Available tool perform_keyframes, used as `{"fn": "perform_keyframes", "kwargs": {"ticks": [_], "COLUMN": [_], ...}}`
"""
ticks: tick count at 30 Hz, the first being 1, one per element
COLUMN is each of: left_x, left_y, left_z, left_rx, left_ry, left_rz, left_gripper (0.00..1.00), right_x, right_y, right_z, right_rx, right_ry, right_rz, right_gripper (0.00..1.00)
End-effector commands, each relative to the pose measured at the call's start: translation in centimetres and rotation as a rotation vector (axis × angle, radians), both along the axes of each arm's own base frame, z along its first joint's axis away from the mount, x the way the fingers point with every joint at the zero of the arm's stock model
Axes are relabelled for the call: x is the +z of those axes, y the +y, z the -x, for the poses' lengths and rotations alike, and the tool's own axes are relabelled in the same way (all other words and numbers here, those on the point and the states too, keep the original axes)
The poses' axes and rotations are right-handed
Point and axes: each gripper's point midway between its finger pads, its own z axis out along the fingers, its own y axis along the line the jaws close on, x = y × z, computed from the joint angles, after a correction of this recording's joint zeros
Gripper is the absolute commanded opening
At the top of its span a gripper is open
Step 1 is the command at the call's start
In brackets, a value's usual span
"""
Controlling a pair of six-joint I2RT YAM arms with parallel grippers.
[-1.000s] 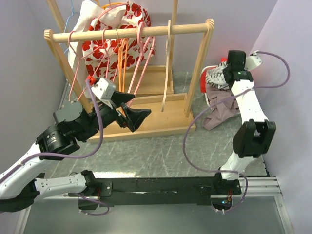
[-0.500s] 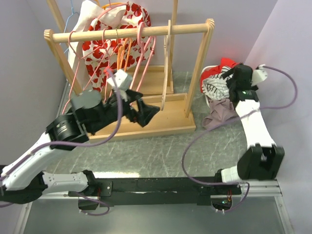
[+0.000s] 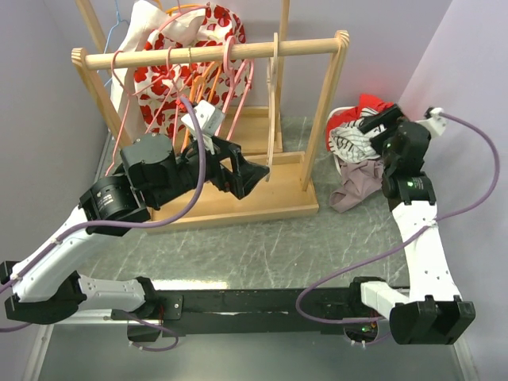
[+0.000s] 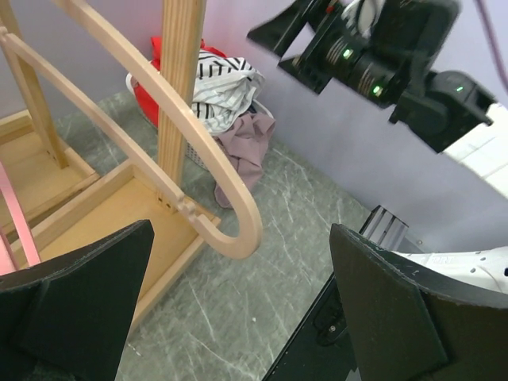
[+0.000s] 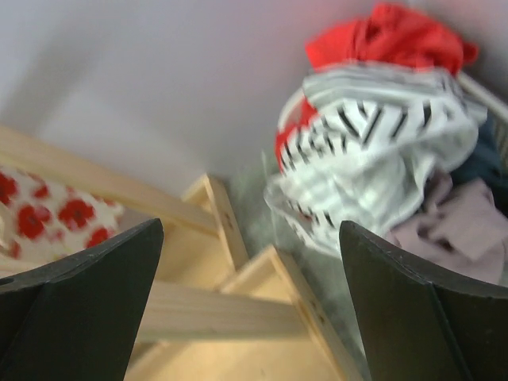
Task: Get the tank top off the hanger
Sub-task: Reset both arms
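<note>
Right gripper (image 3: 378,123) sprang wide within last second, lifted clear of clothes pile (image 3: 353,190) — striped tank top (image 3: 347,139) left lying on it, apart from fingers. Left gripper (image 3: 248,173), also wide, has swung in beside bare wooden hanger (image 3: 274,95) — removal looks done.

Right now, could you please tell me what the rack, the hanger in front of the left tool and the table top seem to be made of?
Rack: pale unpainted wood, matt; grain and jointed posts show. Hanger: the same light wood, smooth, bent in one curved strip. Table top: looks like grey marbled stone or a printed sheet; white veins, cannot tell which.
</note>
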Motion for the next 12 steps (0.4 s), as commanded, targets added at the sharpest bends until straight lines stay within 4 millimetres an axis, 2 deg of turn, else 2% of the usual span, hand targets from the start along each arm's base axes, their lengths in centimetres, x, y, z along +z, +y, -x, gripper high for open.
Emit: {"fn": "perform_keyframes", "kwargs": {"ticks": [1,3,12], "left_x": [1.7,1.5,1.3], "left_y": [-0.5,-0.8,-1.9], "left_z": [0.5,0.7,1.7], "left_rx": [-0.042,-0.058,-0.147], "left_ry": [-0.035,-0.033,-0.048], "left_rz": [0.036,0.033,0.008], "left_gripper": [0.99,1.00,1.00], "right_x": [-3.6,-4.7,-6.6], "right_y": [1.5,1.5,2.0], "right_z": [0.8,1.3,2.4], "right_rx": [0.088,0.091,0.131], "right_ry": [0.092,0.121,0.173], "right_rz": [0.019,0.019,0.044], "right_gripper": [1.00,1.00,1.00]}}
